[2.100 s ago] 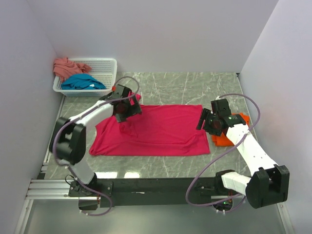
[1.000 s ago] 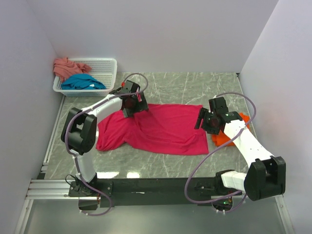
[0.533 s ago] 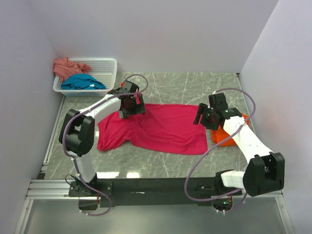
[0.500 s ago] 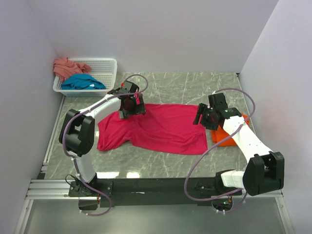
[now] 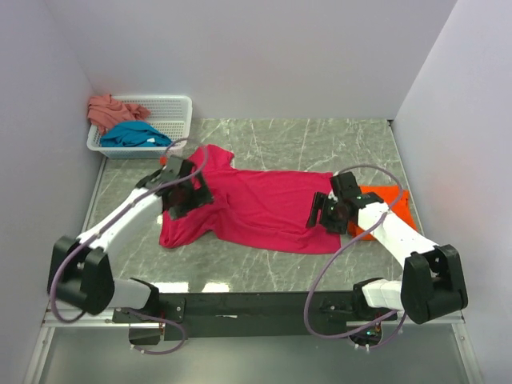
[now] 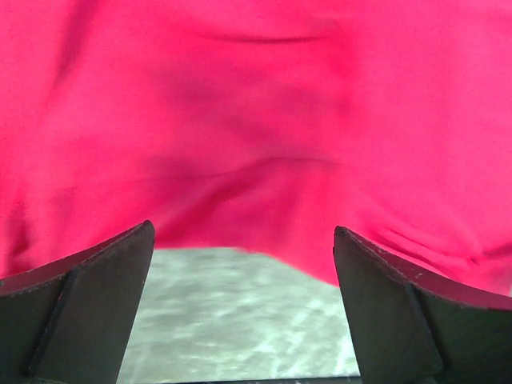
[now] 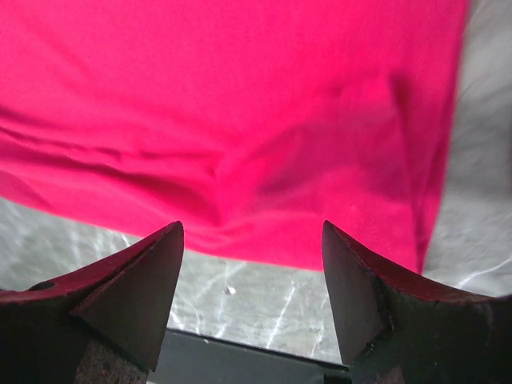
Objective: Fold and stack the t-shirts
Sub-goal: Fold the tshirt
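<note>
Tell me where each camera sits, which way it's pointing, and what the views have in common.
Top external: above and behind the arm bases, looking down at the table, basket and both arms.
Left wrist: on the left gripper, looking past its open fingers at the edge of the magenta shirt.
Right wrist: on the right gripper, open fingers framing another edge.
Shared: all three show the magenta shirt on the table.
</note>
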Action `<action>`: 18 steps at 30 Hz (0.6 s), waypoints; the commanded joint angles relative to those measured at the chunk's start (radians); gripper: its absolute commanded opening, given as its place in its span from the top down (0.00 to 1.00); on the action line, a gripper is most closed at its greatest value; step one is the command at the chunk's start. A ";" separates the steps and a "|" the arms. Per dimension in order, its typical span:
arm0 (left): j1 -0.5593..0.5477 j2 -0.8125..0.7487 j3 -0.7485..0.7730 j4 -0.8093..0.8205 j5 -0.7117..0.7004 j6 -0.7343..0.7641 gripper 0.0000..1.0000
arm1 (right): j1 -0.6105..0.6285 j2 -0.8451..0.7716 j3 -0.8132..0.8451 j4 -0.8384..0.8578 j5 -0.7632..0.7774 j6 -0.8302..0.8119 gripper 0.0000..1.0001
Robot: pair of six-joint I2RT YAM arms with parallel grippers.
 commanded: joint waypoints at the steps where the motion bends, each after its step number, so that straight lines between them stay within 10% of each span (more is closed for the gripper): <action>1: 0.098 -0.081 -0.187 0.022 0.001 -0.082 0.00 | 0.023 0.000 -0.044 0.062 -0.022 0.033 0.24; 18: 0.353 -0.084 -0.346 -0.031 -0.094 -0.183 0.01 | 0.013 0.055 -0.177 0.088 0.014 0.074 0.24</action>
